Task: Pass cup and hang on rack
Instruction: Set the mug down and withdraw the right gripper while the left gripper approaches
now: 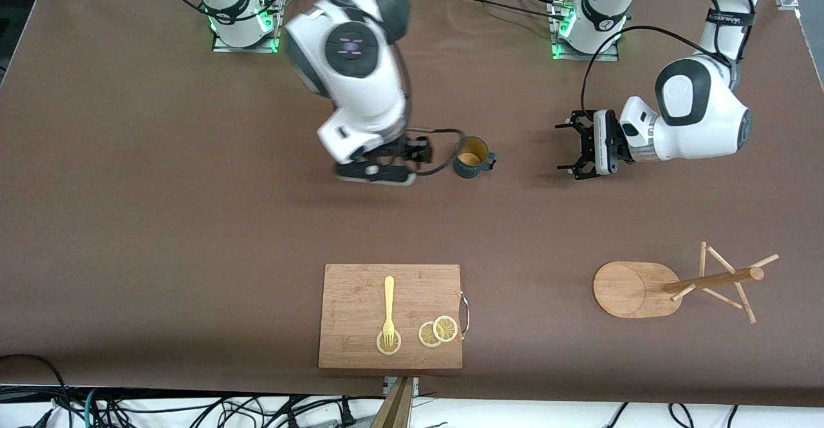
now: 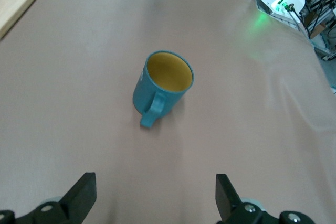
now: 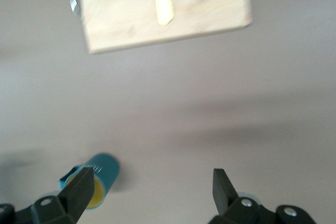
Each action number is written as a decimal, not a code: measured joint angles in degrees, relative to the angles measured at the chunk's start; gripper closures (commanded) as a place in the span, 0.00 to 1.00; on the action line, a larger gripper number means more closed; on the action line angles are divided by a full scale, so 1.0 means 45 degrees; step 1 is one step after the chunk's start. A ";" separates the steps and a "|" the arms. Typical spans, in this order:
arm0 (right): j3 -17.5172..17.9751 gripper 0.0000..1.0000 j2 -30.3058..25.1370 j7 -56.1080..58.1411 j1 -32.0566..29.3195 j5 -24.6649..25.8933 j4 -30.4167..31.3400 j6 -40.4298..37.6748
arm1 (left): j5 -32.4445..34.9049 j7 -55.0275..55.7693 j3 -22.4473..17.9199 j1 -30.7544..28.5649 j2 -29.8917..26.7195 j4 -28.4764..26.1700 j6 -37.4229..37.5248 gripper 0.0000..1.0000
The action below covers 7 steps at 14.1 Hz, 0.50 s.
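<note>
- Right gripper [image 1: 412, 158]: positioned high over the table just beside the cup [image 1: 470, 156], on the side toward the right arm's end. Its wrist view shows both fingers [image 3: 79, 190] spread wide with nothing between them; the cup [image 3: 100, 179] sits well below the fingertips, not touching them.
- Left gripper [image 1: 573, 145]: positioned over the table toward the left arm's end, apart from the cup, fingers spread wide and empty. In its wrist view the fingers [image 2: 81, 195] frame bare table, with the cup [image 2: 163, 85] ahead of them.
- Cup: upright on the table [image 1: 161, 222] between the two grippers, mustard inside facing up, handle pointing toward the left gripper. Nothing lies between the cup and the left gripper.
- Rack [image 1: 682, 283]: stands nearer to the front camera than the left gripper, at the left arm's end, well apart from the cup. No cup hangs on its pegs.
- Cutting board [image 1: 360, 338]: lies nearer to the front camera than the cup, well apart from it. It carries a yellow fork [image 1: 389, 309] and three lemon slices [image 1: 439, 331]; the fork tines rest on one slice.
</note>
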State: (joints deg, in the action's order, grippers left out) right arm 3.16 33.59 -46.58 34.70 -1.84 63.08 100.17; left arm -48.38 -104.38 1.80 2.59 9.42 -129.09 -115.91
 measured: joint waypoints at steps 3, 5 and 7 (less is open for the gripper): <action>-0.0059 0.00 -0.1023 0.1503 -0.1785 -0.0346 0.0200 -0.1141 | -0.2472 -0.3052 0.0086 0.0347 0.1064 -0.0475 -0.0564 0.00; -0.0620 0.00 -0.1955 0.2637 -0.2422 -0.0384 0.1002 -0.1553 | -0.3474 -0.4660 0.0111 0.0489 0.1957 -0.0563 -0.0754 0.00; -0.1768 0.00 -0.3268 0.4372 -0.2532 -0.0410 0.2350 -0.1720 | -0.4130 -0.5813 0.0117 0.0553 0.2614 -0.0557 -0.0990 0.00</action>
State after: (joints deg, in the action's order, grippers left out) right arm -4.80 18.88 -26.90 23.31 -3.68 73.66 92.43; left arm -66.96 -130.53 2.32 5.08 21.18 -131.60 -120.36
